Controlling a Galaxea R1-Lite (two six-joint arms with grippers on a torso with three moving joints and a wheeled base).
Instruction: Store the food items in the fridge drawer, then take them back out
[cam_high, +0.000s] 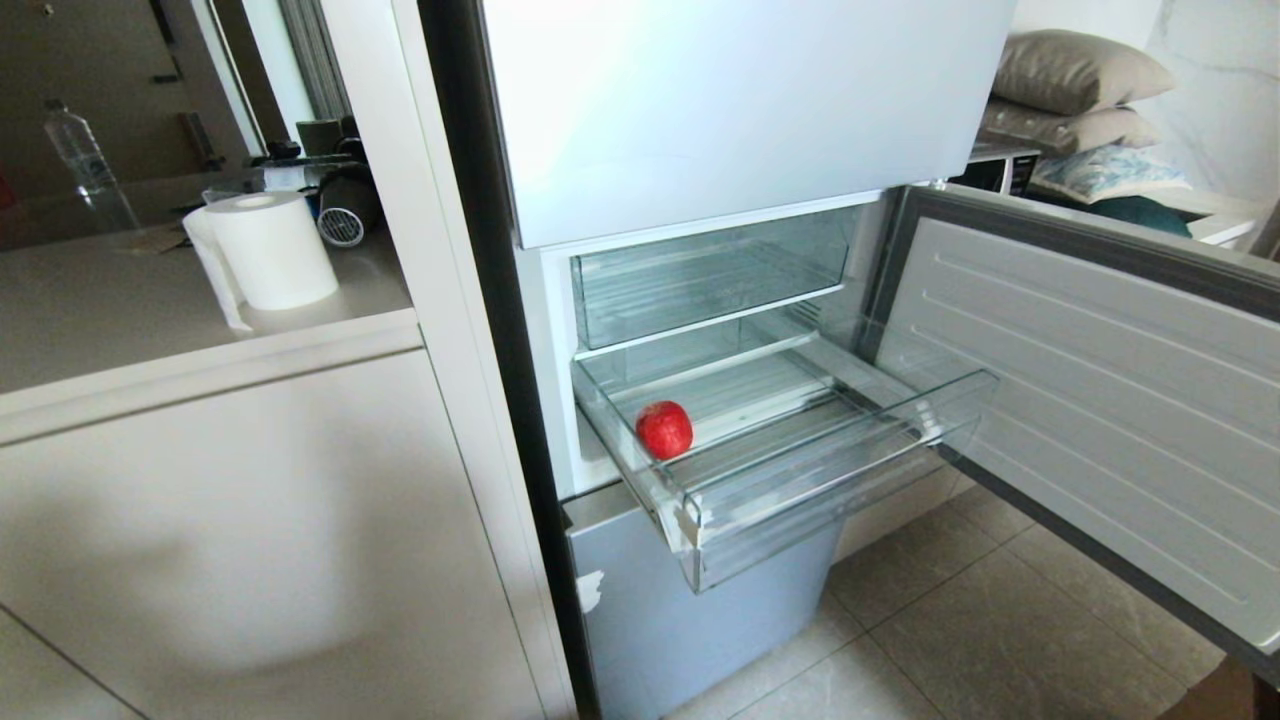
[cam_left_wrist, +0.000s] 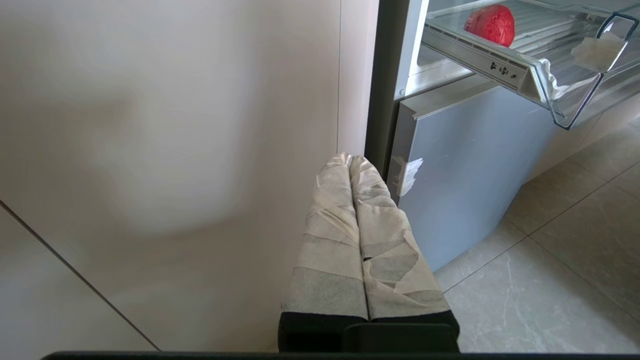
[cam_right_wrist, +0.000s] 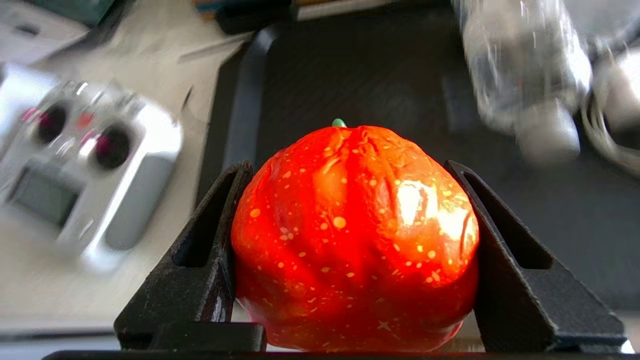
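Observation:
My right gripper (cam_right_wrist: 346, 166) is shut on a glossy red-orange speckled fruit (cam_right_wrist: 350, 240), which fills the space between its two black fingers; this arm is outside the head view. A second red fruit (cam_high: 664, 429) lies at the left of the pulled-out clear fridge drawer (cam_high: 840, 480), and the left wrist view also shows that fruit (cam_left_wrist: 491, 24) and the drawer (cam_left_wrist: 500, 65). The fridge (cam_high: 740, 110) has its middle door (cam_high: 1100, 400) swung open to the right. My left gripper (cam_left_wrist: 349, 159), with tape-wrapped fingers, is shut and empty, parked low beside the beige cabinet.
A shorter clear bin (cam_high: 710, 275) sits above the drawer. On the counter at left stand a paper roll (cam_high: 272, 250) and a water bottle (cam_high: 85, 160). Behind the held fruit are a grey controller (cam_right_wrist: 85, 165), a black tray (cam_right_wrist: 380, 75) and a clear bottle (cam_right_wrist: 520, 65).

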